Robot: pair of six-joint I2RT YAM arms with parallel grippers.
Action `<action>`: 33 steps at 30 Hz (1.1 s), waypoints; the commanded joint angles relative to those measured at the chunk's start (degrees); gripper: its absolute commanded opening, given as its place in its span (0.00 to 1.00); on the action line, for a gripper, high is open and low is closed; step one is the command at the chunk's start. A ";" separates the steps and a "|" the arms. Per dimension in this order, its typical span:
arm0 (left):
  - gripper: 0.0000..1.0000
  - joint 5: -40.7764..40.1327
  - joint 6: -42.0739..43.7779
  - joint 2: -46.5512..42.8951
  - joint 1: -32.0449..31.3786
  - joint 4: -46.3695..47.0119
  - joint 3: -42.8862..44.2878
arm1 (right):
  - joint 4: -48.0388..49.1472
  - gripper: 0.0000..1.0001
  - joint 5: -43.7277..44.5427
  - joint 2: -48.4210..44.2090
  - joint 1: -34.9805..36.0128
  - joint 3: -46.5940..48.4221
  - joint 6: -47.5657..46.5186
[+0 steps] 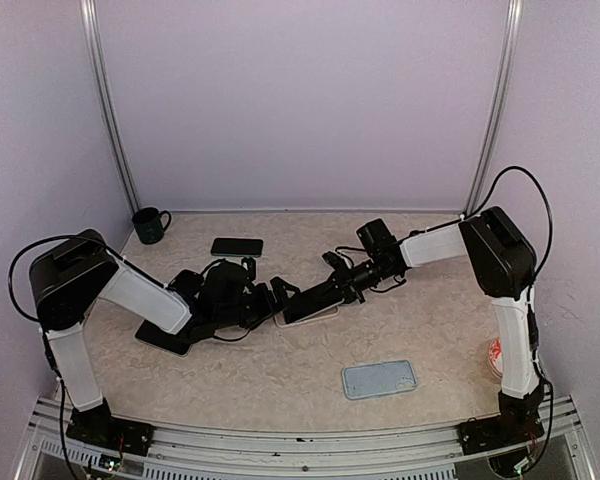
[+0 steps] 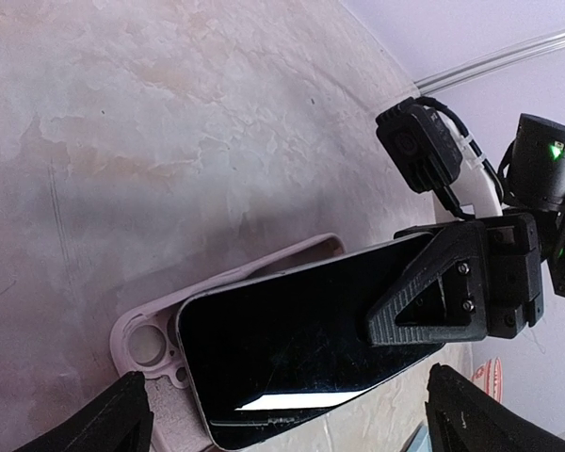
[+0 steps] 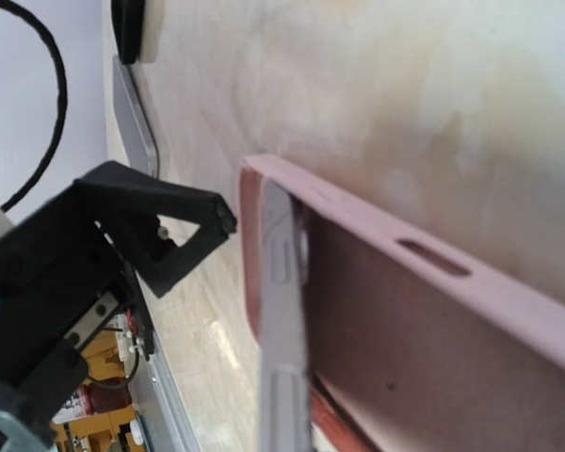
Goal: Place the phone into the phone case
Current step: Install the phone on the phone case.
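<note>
Left wrist view: right pincer (image 2: 431, 311) clamped on phone (image 2: 292, 348) edge, tilted into pink case (image 2: 141, 334) on desk (image 2: 169, 141). Phone rigid, glass slick; case flexy. Left pincer (image 1: 277, 296) wide apart.

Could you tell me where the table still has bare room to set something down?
Bare patches: far right, behind the right arm; near left, left of the blue case. The centre is crowded: both grippers, phone and pink case.

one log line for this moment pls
right gripper: shut on phone | phone: tilted over pink case, not seated | left gripper: open beside case
</note>
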 commanded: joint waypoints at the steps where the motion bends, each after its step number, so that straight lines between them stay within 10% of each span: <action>1: 0.99 -0.48 -0.24 0.92 -0.94 -3.51 0.47 | -1.04 0.00 1.24 2.05 0.39 0.67 -0.23; 33: 0.99 3.28 -0.06 5.41 -1.58 -2.27 4.03 | -2.23 0.00 0.31 4.47 0.44 2.04 -0.99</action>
